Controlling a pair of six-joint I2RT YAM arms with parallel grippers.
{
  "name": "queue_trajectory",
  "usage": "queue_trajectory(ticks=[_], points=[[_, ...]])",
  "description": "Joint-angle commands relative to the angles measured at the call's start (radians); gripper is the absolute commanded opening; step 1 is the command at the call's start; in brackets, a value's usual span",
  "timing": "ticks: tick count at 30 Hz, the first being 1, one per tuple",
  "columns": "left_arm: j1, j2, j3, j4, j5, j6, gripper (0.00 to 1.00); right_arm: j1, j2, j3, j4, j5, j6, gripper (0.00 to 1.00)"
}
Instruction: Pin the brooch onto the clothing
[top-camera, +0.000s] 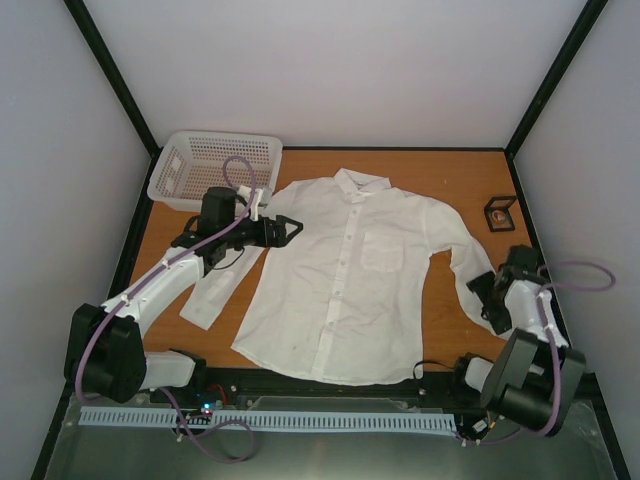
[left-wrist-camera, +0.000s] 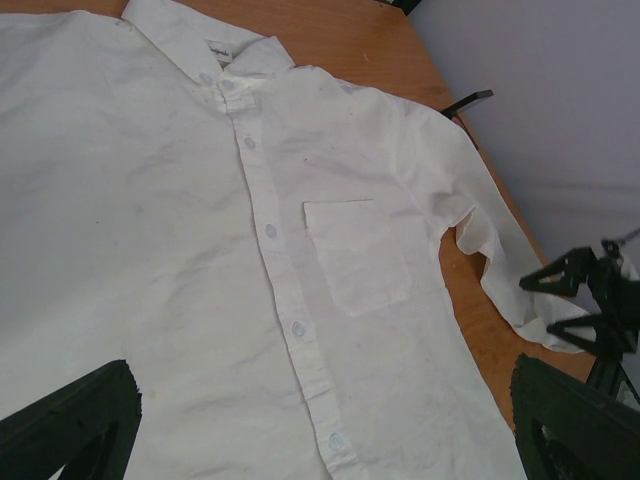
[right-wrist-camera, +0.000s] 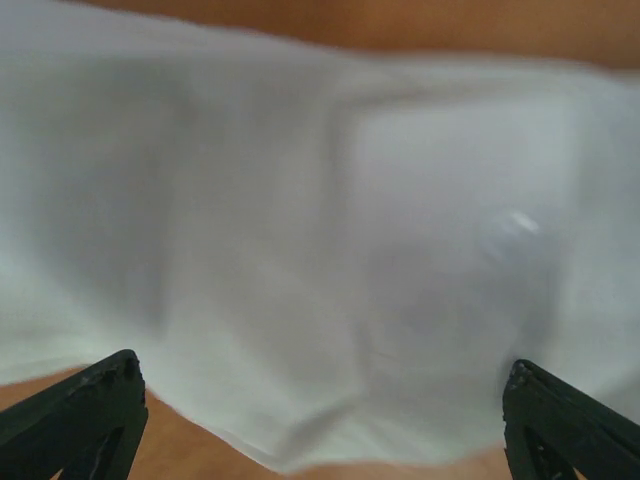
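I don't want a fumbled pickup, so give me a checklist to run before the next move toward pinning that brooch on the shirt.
1. Shirt spread flat, front up: ok.
2. Left pincer open and empty: ok.
3. Right pincer open and empty: ok.
4. Brooch in hand: not ok, it sits in the black frame, far right.
5. Brooch's pin open: cannot tell, too small.

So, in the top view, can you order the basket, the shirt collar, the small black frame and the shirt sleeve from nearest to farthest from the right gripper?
From the right gripper:
1. shirt sleeve, just beside it
2. small black frame, beyond it, far right
3. shirt collar, far centre
4. basket, far left corner
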Motion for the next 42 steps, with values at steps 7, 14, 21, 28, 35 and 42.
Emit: queue_trajectory(ticks=[7,14,21,28,35,42], points=[[0.007,-0.011,0.002,0.017,0.016,0.003,1.0,-0.032,-0.566,-0.135,-0.353,0.139,0.463,0.89],[0.007,-0.014,0.012,0.002,-0.002,0.022,1.0,-0.05,-0.509,-0.131,-0.185,0.238,0.443,0.91],[0.007,0.001,0.015,0.005,0.02,0.018,1.0,-0.097,-0.244,-0.081,-0.029,0.278,0.358,1.0],[0.007,0.006,0.024,0.002,0.005,0.027,1.0,-0.098,-0.247,0.006,0.056,0.247,0.186,1.0],[0.007,0.005,0.021,0.002,0.006,0.03,1.0,-0.111,-0.115,0.042,0.088,0.242,0.207,1.0],[0.007,-0.008,0.015,0.002,0.01,0.028,1.0,-0.272,-0.113,-0.058,-0.005,0.323,0.306,0.99]])
